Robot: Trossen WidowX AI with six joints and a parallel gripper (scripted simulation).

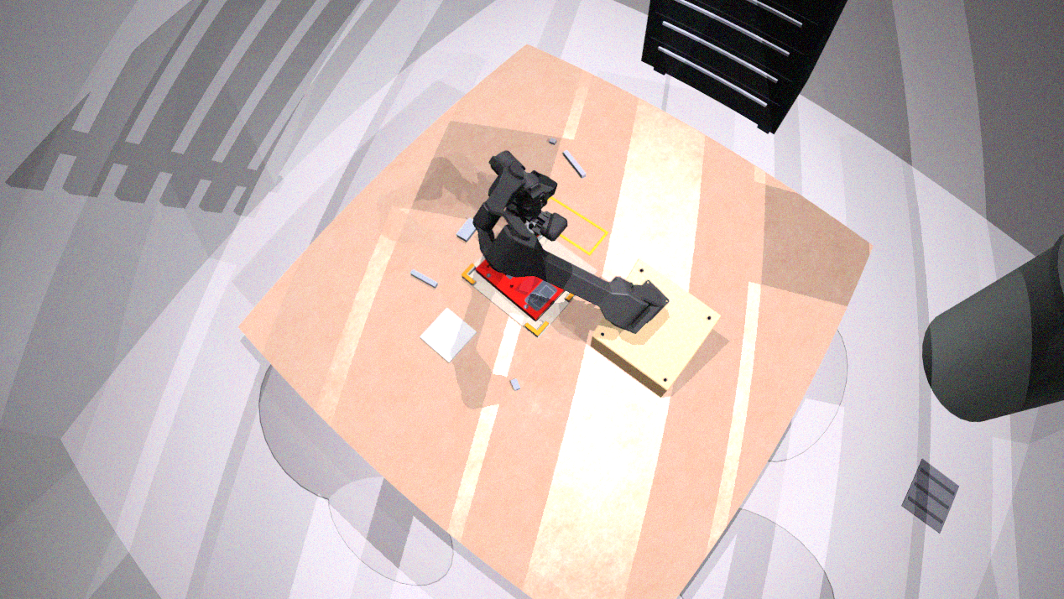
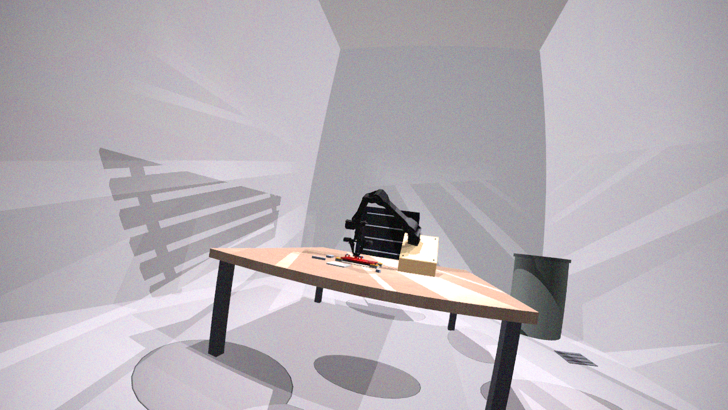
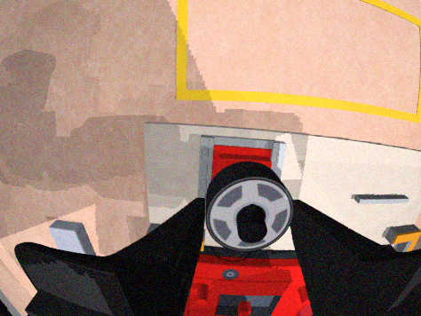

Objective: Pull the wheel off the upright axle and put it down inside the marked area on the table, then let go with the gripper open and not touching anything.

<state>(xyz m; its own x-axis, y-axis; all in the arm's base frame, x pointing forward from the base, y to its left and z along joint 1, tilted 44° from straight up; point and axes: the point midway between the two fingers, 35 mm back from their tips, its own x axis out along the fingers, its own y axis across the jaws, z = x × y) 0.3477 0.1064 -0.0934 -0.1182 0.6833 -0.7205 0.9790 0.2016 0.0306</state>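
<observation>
The wheel [image 3: 242,201] has a black tyre and a grey spoked hub. In the wrist view it sits between my fingertips, and the dark axle [image 3: 251,223] shows through its hub hole. My gripper [image 3: 248,208] [image 2: 356,254] is shut on the wheel, one finger on each side of the tyre. How far down the axle the wheel sits cannot be told. The arm hides the wheel in the top view, and it is too small to make out in the exterior view. The marked area is a yellow outline [image 1: 590,252] [image 3: 266,97] on the table, just beyond the pale base plate.
A red block [image 1: 513,289] [image 3: 249,275] lies on the pale plate [image 3: 337,164] with orange corner brackets [image 1: 537,328]. A grey bar [image 3: 379,199] is right of the wheel. A white square [image 1: 448,335], small grey pieces [image 1: 424,278] and the arm's cream base [image 1: 680,327] are also around.
</observation>
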